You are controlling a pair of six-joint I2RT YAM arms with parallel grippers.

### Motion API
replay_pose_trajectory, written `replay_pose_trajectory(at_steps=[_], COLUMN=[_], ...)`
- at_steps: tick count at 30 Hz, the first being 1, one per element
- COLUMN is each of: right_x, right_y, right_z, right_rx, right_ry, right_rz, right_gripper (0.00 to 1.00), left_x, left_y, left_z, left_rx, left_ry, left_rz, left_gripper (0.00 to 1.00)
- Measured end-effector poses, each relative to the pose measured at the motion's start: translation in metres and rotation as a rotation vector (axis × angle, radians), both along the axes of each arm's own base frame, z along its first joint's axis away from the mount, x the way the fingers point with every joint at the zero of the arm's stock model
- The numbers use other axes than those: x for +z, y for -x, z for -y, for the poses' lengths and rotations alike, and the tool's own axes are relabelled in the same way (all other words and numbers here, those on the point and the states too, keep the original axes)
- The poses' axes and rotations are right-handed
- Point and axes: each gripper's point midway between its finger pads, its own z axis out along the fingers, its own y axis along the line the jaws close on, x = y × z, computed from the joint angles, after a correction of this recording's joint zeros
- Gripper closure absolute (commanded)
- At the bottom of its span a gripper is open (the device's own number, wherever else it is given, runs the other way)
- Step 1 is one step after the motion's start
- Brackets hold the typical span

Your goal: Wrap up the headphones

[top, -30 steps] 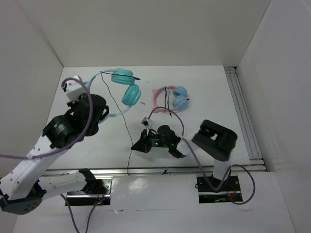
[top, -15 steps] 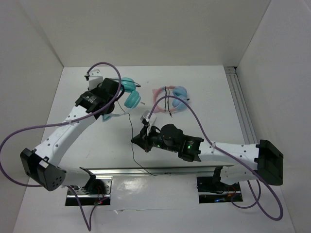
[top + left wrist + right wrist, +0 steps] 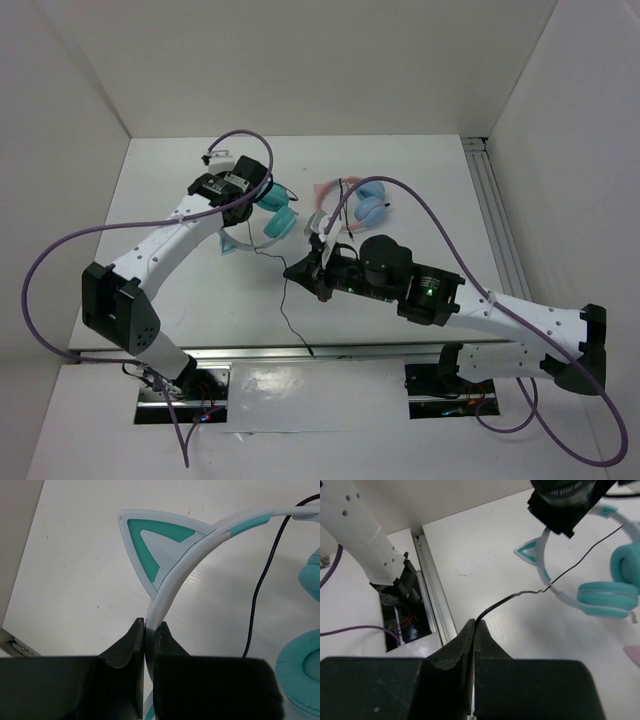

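Left wrist view shows the left gripper [image 3: 149, 628] pinching the headphones [image 3: 160, 550]. The right gripper [image 3: 474, 626] pinches the cable [image 3: 511, 597]; no wraps yet.

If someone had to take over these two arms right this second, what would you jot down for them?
Left gripper: shut on the headphones, pinching the band just below a cat ear.
Right gripper: shut on the cable, some way along from the ear cups.
Where: the headphones are at the far left of the table; a pink pair lies to their right.
Done: both grips are taken.
Left: the cable runs loose, its tail trailing toward the near edge. No turn is wound round the headphones yet.
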Motion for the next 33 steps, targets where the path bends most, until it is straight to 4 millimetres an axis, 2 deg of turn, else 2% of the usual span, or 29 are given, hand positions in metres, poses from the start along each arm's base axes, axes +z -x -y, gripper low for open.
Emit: replay_pose_trajectory(at_steps=[4, 7, 10, 16, 21, 26, 30, 33], right_x=[0.008, 0.002, -0.009, -0.017, -0.020, -0.028, -0.037, -0.038], right_y=[-0.011, -0.022, -0.040, -0.090, -0.125, -0.158, -0.175, -0.179], right_z=[0.013, 0.024, 0.039, 0.075, 0.102, 0.125, 0.138, 0.135], right_rx=[-0.033, -0.081, -0.198, -0.460, -0.600, -0.705, -0.736, -0.695], right_ry=[0.050, 0.122, 0.196, 0.276, 0.329, 0.388, 0.413, 0.388], right_rz=[0.052, 0.084, 0.111, 0.153, 0.177, 0.176, 0.157, 0.143], right_gripper=[1.00, 1.00, 1.00, 1.00, 1.00, 1.00, 1.00, 1.00], left_x=[-0.016, -0.027, -0.032, -0.025, -0.024, -0.032, -0.025, -0.013], left_y=[-0.002, 0.003, 0.012, 0.060, 0.089, 0.104, 0.111, 0.119], left_z=[0.016, 0.033, 0.050, 0.062, 0.089, 0.107, 0.124, 0.139], left_rx=[-0.083, -0.191, -0.308, -0.512, -0.669, -0.743, -0.807, -0.871], left_ry=[-0.033, -0.026, 0.030, 0.118, 0.121, 0.127, 0.156, 0.185], left_rz=[-0.087, -0.165, -0.199, -0.227, -0.241, -0.272, -0.241, -0.208], left_gripper=[1.00, 1.00, 1.00, 1.00, 1.00, 1.00, 1.00, 1.00])
